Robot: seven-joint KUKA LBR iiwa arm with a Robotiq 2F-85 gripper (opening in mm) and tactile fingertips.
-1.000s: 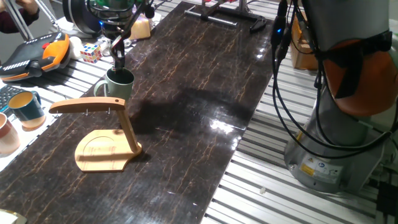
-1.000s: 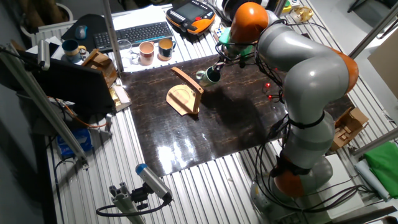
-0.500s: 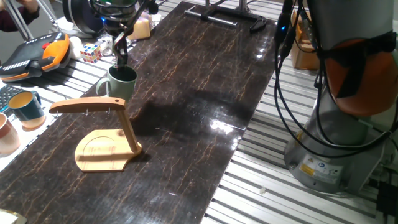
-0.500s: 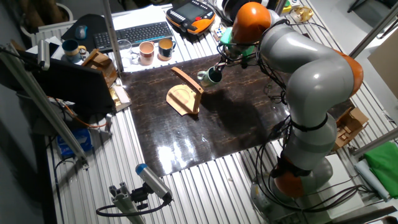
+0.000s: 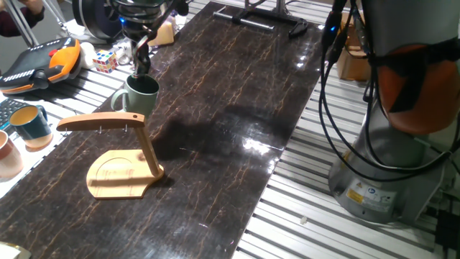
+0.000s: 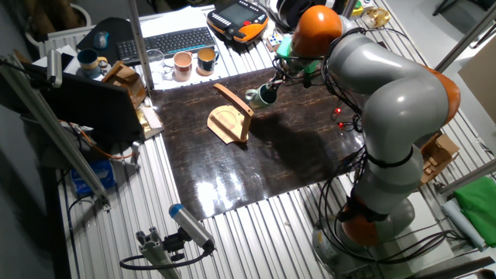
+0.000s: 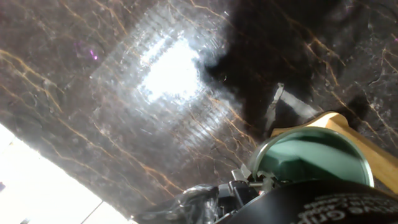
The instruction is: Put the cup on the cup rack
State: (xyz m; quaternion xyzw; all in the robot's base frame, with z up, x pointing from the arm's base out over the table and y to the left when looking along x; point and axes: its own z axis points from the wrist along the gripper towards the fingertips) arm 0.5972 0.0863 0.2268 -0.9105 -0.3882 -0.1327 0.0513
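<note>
Gripper [image 5: 141, 65] rising slightly, apparently clamping the rim of the cup [image 5: 136, 95]; cup held in the air just behind the cup rack [image 5: 122, 155], not yet hung.

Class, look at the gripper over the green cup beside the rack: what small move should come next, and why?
Probably a short lift straight up. The gripper sits at the rim of the cup, which is held in the air beside the rack. It is shut on the rim.
</note>
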